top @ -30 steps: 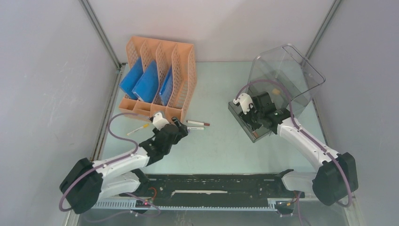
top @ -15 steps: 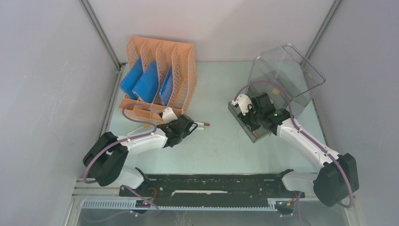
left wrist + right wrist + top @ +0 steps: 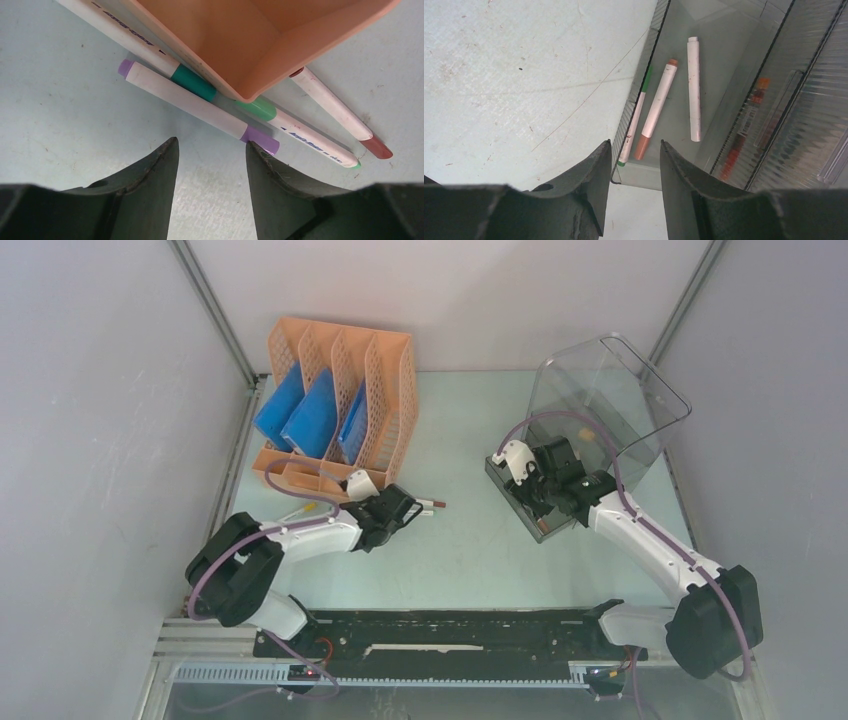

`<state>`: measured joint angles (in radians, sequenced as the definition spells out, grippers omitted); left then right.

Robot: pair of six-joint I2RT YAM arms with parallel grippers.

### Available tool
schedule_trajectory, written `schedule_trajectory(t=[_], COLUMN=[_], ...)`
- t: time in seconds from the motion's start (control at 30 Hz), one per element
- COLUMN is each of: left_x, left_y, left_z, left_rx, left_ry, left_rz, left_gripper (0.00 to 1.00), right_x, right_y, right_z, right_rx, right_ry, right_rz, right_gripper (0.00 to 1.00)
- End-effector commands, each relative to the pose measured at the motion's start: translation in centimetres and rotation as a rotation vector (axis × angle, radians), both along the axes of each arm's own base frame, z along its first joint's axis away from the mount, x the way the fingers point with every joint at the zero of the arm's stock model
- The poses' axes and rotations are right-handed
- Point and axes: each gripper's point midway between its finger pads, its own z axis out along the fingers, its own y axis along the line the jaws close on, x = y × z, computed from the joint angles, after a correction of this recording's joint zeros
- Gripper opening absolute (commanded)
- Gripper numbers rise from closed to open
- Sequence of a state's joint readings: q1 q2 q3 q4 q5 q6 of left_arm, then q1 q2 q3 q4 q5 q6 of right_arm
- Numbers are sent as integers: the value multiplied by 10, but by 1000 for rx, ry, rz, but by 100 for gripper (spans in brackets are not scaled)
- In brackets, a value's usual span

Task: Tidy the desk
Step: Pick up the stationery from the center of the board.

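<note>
The purple pen point(image 3: 195, 106) lies on the desk point(image 3: 60, 110) just ahead of the left gripper point(image 3: 211, 145), its long axis slanting across the gap. The jaws stand apart and hold nothing.

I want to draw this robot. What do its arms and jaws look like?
The left arm and right arm have white shells with chunky black joints. A thin purple cable loops along each. The left gripper and right gripper each have a small white block behind and two dark grey curved jaws tapering to blunt tips. I see no markings.
</note>
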<state>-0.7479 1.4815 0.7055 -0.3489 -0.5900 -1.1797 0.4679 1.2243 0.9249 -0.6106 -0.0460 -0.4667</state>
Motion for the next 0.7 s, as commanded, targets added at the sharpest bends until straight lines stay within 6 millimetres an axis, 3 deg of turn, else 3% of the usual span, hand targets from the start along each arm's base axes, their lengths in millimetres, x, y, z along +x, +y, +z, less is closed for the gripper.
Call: schedule_trajectory(t=[0.0, 0.33, 0.67], left_x=[18, 19, 23], left_y=[-2, 3, 8], left_z=[16, 23, 15], left_rx=[-9, -33, -8], left_ry=[-69, -112, -96], left_rz=[47, 81, 113], left_gripper=[59, 61, 59], right_x=[6, 6, 6], right_y=[7, 7, 7], right_z=[20, 19, 19], right_rx=[24, 21, 20], right_ry=[-58, -57, -57], right_rz=[22, 24, 25], right_gripper=[48, 48, 48])
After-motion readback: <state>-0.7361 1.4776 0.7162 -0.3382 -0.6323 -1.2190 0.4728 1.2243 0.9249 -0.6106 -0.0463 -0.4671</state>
